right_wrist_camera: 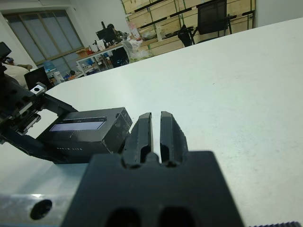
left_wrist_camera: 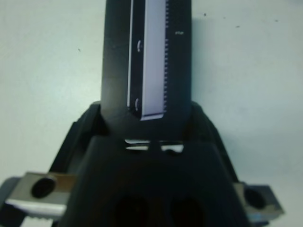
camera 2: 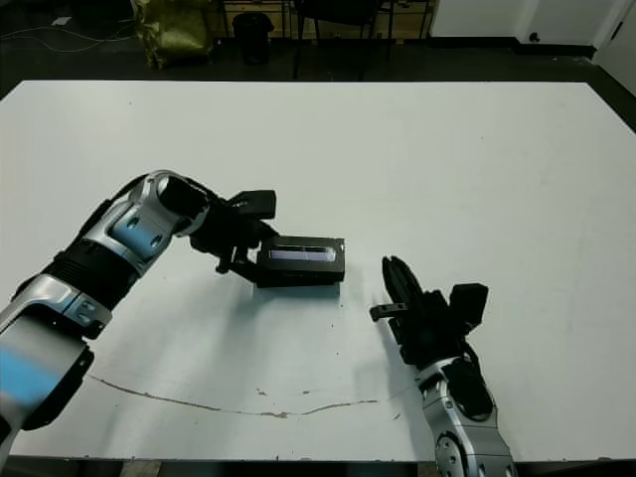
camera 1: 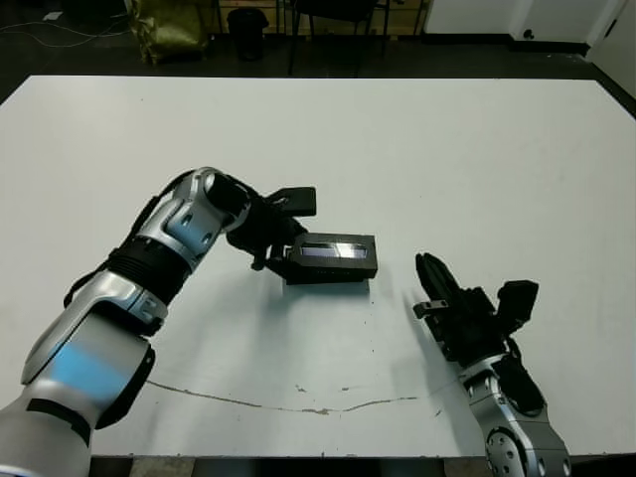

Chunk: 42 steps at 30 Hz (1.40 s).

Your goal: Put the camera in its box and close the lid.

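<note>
The lid [camera 1: 333,250], black with a glossy grey strip on top, lies level on the table at the centre. My left gripper [camera 1: 280,234] is shut on its left end, one finger [camera 1: 295,202] on the far side and the other on the near side. In the left wrist view the lid [left_wrist_camera: 147,56] runs straight out from the palm. No white-lined box and no camera show; whatever is under the lid is hidden. My right gripper [camera 1: 429,270] is held shut and empty just above the table, to the right of the lid [right_wrist_camera: 87,128] and nearer me.
Bare white tabletop [camera 1: 447,149] lies beyond and to both sides of the lid. A thin dark crack line [camera 1: 298,405] runs along the near part of the table. Chairs and a bag [camera 1: 169,25] stand past the far edge.
</note>
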Tool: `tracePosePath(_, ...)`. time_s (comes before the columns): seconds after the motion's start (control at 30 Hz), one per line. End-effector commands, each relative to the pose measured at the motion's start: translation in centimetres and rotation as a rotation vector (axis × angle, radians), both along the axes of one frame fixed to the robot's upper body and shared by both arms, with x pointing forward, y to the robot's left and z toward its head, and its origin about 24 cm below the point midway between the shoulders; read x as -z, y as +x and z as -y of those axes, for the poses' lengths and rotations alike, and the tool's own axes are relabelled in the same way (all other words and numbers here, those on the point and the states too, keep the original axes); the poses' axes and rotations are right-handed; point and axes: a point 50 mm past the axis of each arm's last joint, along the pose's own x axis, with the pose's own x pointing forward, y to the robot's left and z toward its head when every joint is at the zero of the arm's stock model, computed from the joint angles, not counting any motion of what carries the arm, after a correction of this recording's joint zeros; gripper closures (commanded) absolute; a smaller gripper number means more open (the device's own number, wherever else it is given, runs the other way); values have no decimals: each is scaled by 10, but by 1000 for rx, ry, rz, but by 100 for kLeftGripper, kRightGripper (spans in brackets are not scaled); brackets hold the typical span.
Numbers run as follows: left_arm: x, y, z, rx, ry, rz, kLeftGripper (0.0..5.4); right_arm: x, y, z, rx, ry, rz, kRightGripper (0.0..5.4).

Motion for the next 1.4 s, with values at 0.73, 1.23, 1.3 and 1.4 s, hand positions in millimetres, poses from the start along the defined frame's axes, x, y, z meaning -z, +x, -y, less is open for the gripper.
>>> tracePosePath(0.73,0,9,-10,-159,135,-152,281,6,-3,0,6,11,-47,540)
tracePosePath(1.23,-1,7,-9,-96,198,-116,281,7,-5,-1,20,12,-60,540)
tracePosePath(1.3,-1,7,-9,-97,201,-116,281,7,-5,-1,20,13,-59,540)
tracePosePath(1.4,0,7,-11,-103,199,-126,281,7,-5,-1,17,19,-57,540)
